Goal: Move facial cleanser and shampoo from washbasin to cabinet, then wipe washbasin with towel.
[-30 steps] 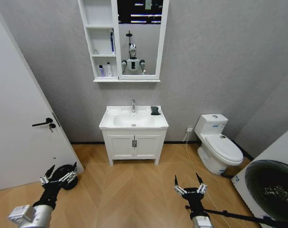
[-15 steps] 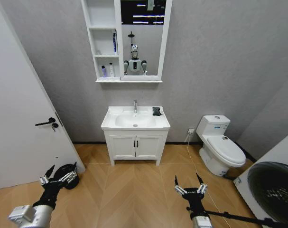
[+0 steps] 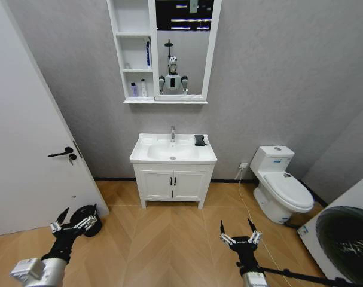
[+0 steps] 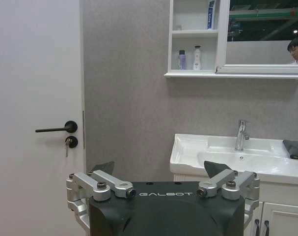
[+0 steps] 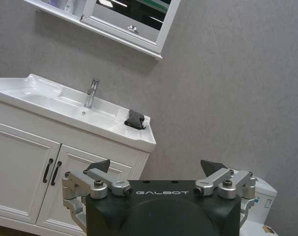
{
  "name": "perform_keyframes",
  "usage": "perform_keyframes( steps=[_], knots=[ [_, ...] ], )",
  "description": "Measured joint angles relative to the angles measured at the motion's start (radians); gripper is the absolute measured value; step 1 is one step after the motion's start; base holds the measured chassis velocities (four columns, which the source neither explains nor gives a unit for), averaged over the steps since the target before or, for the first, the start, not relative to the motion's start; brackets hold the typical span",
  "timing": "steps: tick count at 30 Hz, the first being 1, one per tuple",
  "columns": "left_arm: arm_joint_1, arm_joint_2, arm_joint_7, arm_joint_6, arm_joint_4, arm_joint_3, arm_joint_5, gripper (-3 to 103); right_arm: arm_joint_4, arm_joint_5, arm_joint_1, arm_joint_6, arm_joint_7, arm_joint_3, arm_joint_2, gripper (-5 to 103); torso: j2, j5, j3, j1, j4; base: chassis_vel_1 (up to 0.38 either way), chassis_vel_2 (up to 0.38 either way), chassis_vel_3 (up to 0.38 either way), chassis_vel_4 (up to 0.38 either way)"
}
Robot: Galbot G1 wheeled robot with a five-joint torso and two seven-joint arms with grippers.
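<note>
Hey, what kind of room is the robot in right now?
A bathroom, most likely: a white washbasin with a chrome faucet stands against the wall, a mirrored cabinet hangs above it, and a toilet stands on its right.

Washbasin (image 3: 146, 156) on white vanity: black towel (image 3: 200, 140) lies on the rim to the right of the faucet (image 3: 173, 133), at the back corner. Cabinet (image 3: 132, 36) above the faucet: two small bottles (image 3: 138, 89) on the bottom shelf, a blue tube (image 3: 148, 53) one shelf up.
</note>
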Motion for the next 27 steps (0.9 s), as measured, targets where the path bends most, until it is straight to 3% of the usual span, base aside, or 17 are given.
perform_keyframes(
  steps=[27],
  knots=[
    [0.000,0.000,0.000,0.000,0.000,0.000,0.000,100,0.000,0.000,0.000,0.001,0.000,0.000,0.000,100,0.000,0.0000,0.000,0.000,0.0000,0.000,0.000,0.000,0.000]
  ],
)
